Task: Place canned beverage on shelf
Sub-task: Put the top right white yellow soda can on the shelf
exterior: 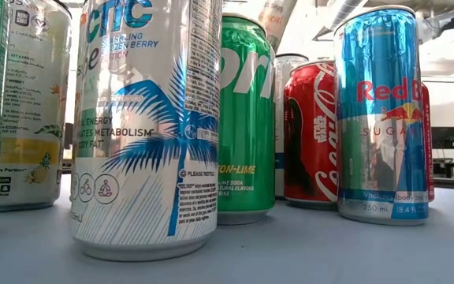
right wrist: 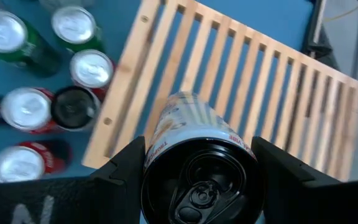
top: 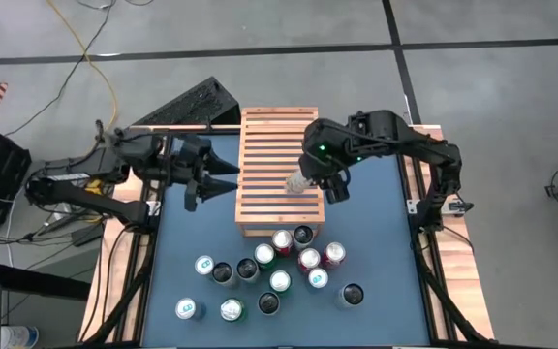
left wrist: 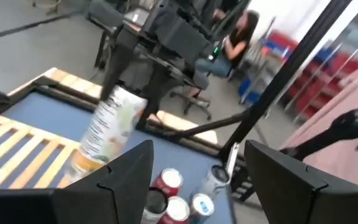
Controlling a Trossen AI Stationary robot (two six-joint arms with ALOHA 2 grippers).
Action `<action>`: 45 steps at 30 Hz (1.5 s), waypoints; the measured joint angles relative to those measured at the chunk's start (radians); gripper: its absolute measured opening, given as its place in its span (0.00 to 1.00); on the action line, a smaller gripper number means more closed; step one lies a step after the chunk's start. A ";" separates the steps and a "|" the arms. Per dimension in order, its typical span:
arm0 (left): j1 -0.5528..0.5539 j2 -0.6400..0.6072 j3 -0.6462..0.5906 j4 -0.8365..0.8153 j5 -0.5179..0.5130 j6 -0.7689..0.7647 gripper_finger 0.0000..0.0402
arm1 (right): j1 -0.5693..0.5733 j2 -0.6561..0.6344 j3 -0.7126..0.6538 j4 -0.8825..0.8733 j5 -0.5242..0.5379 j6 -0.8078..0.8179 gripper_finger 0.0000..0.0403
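The right hand (top: 310, 184) is gripping a can (right wrist: 194, 158) by its sides, holding it over the shelf (top: 264, 155), not yet set down. The left hand (top: 223, 177) is waiting beside the shelf, open. Other cans (top: 279, 281) are standing on the worktop (top: 376, 233).

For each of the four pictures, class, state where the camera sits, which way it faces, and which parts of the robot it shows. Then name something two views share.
High view: above the table, facing straight down; both arms, the shelf, the left gripper empty beside it.
Low view: at table-top height, facing level across; only standing cans, no robot parts.
Left wrist view: on the left arm, facing past its fingers towards the right arm's can.
Right wrist view: on the right arm, facing down; right gripper holds the can.
Shared: can and shelf appear in both wrist views.
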 joint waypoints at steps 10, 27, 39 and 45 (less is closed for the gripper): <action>0.000 0.235 0.362 -0.420 0.033 0.112 0.60 | 0.059 0.000 0.000 -0.019 -0.001 0.033 0.55; 0.008 0.295 0.446 -0.476 0.065 0.123 0.60 | 0.114 0.000 0.000 -0.059 0.058 0.070 0.55; 0.013 0.331 0.445 -0.492 0.047 0.143 0.60 | 0.107 0.000 0.000 -0.061 0.057 0.100 0.61; 0.013 0.348 0.445 -0.490 0.048 0.157 0.60 | 0.094 0.000 0.000 -0.061 0.052 0.118 0.62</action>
